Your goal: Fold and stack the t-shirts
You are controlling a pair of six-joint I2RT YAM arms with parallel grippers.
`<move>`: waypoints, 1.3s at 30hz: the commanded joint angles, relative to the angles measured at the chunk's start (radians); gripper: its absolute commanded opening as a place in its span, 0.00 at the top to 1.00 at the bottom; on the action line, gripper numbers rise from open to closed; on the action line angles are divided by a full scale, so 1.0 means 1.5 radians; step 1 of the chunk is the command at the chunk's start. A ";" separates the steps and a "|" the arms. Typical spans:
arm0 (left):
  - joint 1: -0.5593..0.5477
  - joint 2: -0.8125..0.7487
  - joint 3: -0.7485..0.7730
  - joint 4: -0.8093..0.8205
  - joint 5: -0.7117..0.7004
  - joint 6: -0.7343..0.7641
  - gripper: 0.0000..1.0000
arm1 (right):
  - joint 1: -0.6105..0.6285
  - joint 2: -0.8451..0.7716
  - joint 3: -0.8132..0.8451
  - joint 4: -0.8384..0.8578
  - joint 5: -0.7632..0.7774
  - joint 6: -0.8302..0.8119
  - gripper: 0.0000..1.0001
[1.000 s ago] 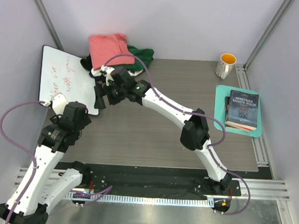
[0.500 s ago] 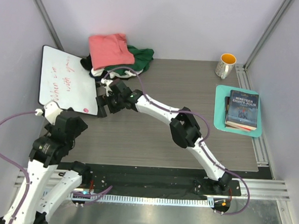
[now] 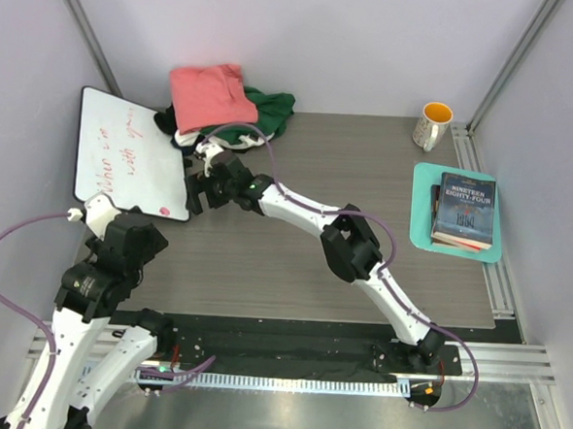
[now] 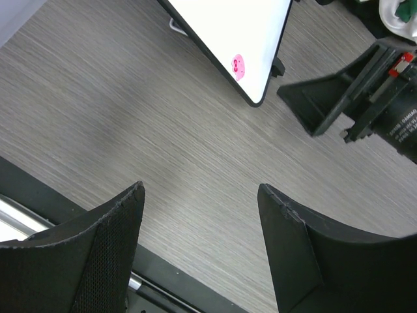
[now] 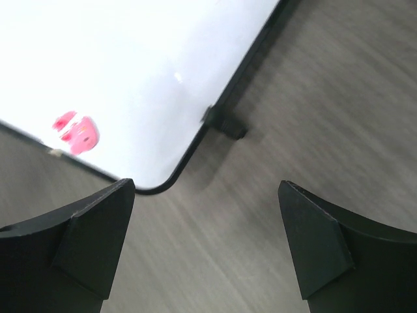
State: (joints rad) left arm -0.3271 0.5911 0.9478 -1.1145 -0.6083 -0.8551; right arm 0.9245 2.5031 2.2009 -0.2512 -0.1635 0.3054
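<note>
Your right tool (image 5: 205, 189) is hanging wide and released, gripping nothing, above the near corner of the flat white board with red writing (image 3: 125, 156). I judge it is lining up on the shirts just beyond. Your left tool (image 4: 201, 189) is also spread and empty over the grey wood-grain worktop (image 3: 386, 172). The heap of soft cloth t-shirts (image 3: 225, 109) is lying unfolded at the far left corner, with the salmon-pink shirt (image 3: 211, 95) uppermost. The board is crowding that heap and is probably hindering your reach. The yellow-lined ceramic mug (image 3: 433, 124) and the dark paperback book (image 3: 465, 211) are sitting well apart, to the right.
</note>
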 commanded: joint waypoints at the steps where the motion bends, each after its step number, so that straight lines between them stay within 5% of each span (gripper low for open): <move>1: -0.002 0.005 -0.006 0.022 0.003 0.012 0.29 | -0.010 0.052 0.052 0.080 0.081 0.012 0.02; 6: -0.002 0.014 -0.002 0.017 0.012 0.019 0.29 | -0.033 0.122 0.132 0.117 0.033 0.069 0.02; 19: -0.002 0.011 -0.007 0.026 0.022 0.022 0.29 | -0.060 0.142 0.045 0.301 -0.041 0.215 0.03; 39: -0.003 -0.015 -0.016 0.034 0.019 0.021 0.29 | -0.021 0.203 0.083 0.288 -0.078 0.284 0.08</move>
State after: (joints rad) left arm -0.3271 0.5858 0.9268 -1.0954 -0.5743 -0.8295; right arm 0.8749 2.7758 2.3085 0.2161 -0.2497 0.7158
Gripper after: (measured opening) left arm 0.709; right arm 0.931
